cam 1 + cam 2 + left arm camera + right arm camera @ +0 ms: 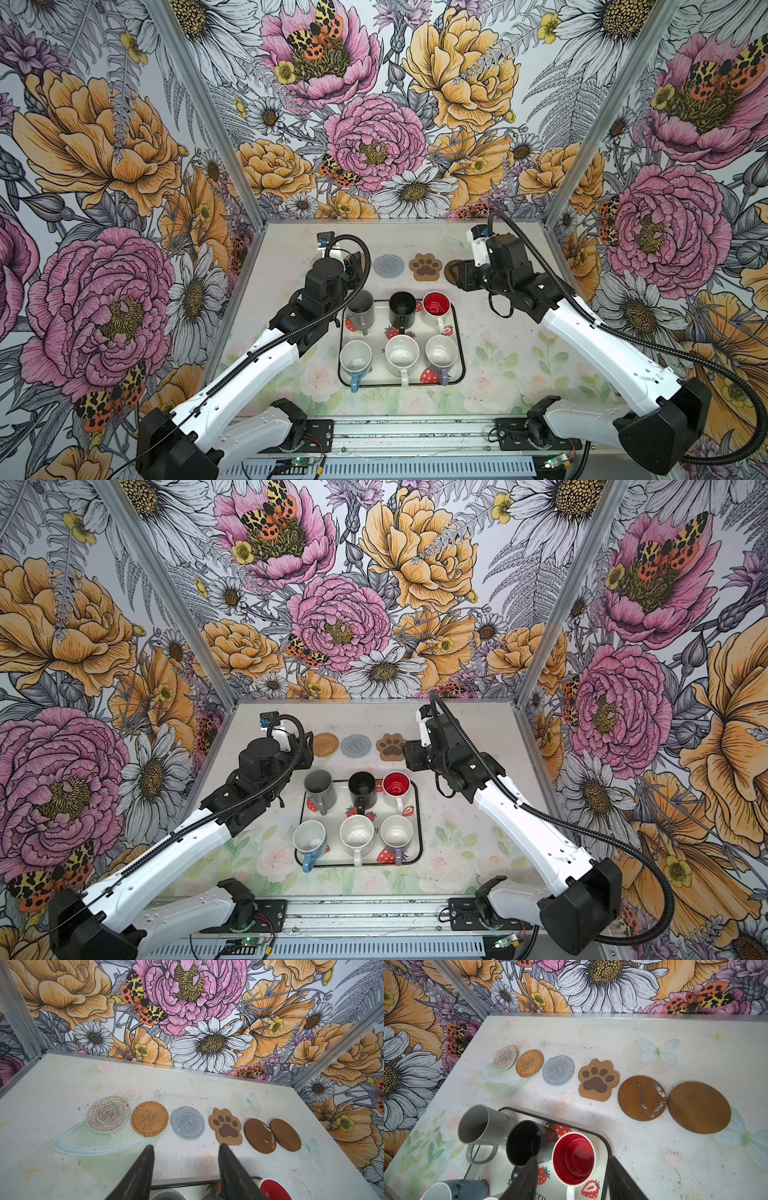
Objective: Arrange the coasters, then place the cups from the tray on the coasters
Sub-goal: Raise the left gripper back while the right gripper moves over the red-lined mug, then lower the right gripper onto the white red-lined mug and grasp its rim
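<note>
Six coasters lie in a row at the back: multicoloured woven (pixel 107 1114), rattan (pixel 149 1119), grey woven (pixel 188 1122), paw (pixel 225 1127) and two brown discs (pixel 259 1135) (pixel 285 1134) that touch. The tray (pixel 377 332) holds the cups: grey (pixel 360 307), black (pixel 402 308) and red-inside (pixel 436 305) in the far row, light blue (pixel 355 359), white (pixel 402 355) and lilac (pixel 441 352) in the near row. My left gripper (pixel 187 1145) hangs open and empty over bare table between tray and coasters. My right gripper (pixel 572 1157) is open above the red-inside cup (pixel 574 1159), not touching it.
Flowered walls with metal corner posts (pixel 208 124) close in the table on three sides, the back wall just behind the coaster row. Both arm bases (pixel 299 432) sit at the front edge. Bare table (pixel 519 353) lies right of the tray.
</note>
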Tool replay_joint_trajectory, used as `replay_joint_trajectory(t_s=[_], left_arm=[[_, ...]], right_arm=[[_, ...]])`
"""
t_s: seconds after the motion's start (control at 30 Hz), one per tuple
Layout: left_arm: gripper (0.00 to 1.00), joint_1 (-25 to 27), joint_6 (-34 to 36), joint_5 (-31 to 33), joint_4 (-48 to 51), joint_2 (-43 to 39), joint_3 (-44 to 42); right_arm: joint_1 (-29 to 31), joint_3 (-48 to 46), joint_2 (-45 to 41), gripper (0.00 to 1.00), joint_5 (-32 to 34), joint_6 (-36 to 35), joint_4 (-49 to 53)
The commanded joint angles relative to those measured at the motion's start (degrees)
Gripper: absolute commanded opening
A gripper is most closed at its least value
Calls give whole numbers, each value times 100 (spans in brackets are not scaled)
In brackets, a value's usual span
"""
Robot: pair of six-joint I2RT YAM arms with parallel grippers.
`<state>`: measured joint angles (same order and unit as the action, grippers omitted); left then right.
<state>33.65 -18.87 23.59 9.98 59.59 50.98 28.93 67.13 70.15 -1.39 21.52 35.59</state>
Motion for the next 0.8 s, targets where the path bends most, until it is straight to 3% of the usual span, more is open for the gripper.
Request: replay_joint_trajectory(t_s=[0.0,0.77], left_arm=[[53,37,132,222,-136,-147,-105],[57,33,180,310,-209,-68,-141]], right_arm=[[60,-208,-82,55,-122,49,418],[383,-743,438,53,-607,187,932]])
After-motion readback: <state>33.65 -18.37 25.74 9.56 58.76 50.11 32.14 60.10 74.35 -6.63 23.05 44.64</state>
